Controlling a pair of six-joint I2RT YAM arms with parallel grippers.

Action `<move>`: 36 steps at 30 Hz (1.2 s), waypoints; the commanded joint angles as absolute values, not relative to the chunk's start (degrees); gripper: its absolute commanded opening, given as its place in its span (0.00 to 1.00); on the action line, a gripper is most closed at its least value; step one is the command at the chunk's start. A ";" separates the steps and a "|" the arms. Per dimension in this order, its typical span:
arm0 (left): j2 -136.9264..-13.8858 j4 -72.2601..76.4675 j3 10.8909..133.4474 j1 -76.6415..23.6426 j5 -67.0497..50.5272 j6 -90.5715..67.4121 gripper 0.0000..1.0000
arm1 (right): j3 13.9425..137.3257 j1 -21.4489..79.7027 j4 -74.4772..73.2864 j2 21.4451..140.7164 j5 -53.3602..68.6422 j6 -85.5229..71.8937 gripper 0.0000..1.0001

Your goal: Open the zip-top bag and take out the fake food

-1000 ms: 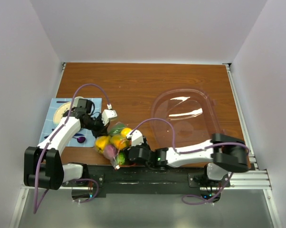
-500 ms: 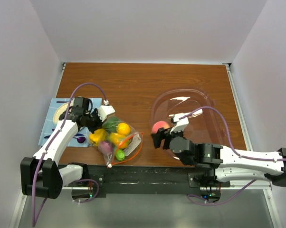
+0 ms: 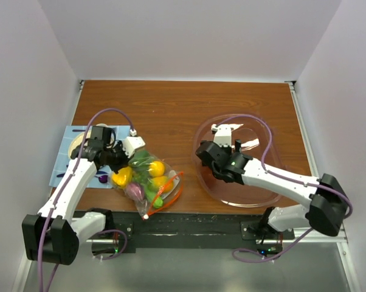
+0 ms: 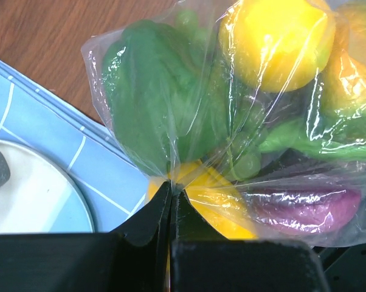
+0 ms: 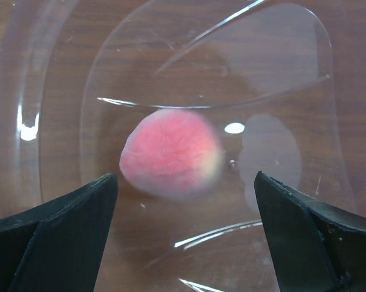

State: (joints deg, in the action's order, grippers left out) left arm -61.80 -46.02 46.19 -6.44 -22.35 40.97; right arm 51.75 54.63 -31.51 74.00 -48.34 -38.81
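Observation:
The zip-top bag point(image 3: 166, 192) lies at the near left of the table, holding fake food: a yellow fruit point(image 3: 157, 166), green and purple pieces. My left gripper point(image 3: 120, 163) is shut on a pinch of the bag's film at its left side. In the left wrist view the jaws point(image 4: 171, 186) are closed on the clear plastic point(image 4: 189, 121), with a green piece point(image 4: 146, 103), a yellow fruit point(image 4: 274, 36) and a purple piece point(image 4: 304, 204) behind it. My right gripper point(image 3: 218, 169) is open over the clear tub point(image 3: 265, 185). A peach-pink fruit point(image 5: 171, 152) lies loose in the tub point(image 5: 49, 91), between and beyond the open right gripper point(image 5: 186, 182).
A blue placemat point(image 3: 64, 159) with a white plate point(image 3: 79, 143) and a purple spoon point(image 3: 101, 178) lies at the left edge, just behind my left gripper. Mat point(image 4: 61, 146) and plate point(image 4: 31, 201) also show in the left wrist view. White walls enclose the wooden table.
My right arm has moved from the bag to the tub with the peach-pink fruit and let it go there; its jaws are now open. My left gripper has kept hold of the bag.

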 commanded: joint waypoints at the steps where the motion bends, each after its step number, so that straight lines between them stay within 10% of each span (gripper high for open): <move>1: -59.33 -47.11 46.49 -6.42 -21.53 40.43 0.00 | 56.60 53.88 -28.48 75.06 -48.60 -34.11 0.99; 10: -60.55 -45.09 43.95 -6.42 -20.04 39.99 0.00 | 55.82 64.31 -13.12 66.54 -46.23 -20.58 0.92; 19: -62.31 -44.56 43.77 -6.42 -20.22 38.94 0.00 | 51.87 83.84 -3.35 74.42 -34.03 -16.70 0.00; 31: -62.40 -43.95 43.68 -6.42 -19.95 38.93 0.00 | 50.27 86.04 5.19 84.98 -25.84 -12.57 0.00; 36: -62.93 -43.86 43.94 -6.42 -20.74 38.85 0.00 | 53.26 85.78 5.36 90.60 -29.09 -9.07 0.57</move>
State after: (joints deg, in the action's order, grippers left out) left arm -62.33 -45.34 44.12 -6.44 -19.86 39.59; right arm 49.41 85.86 2.00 87.35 -27.51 -13.41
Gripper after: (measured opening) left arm 0.016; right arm 0.421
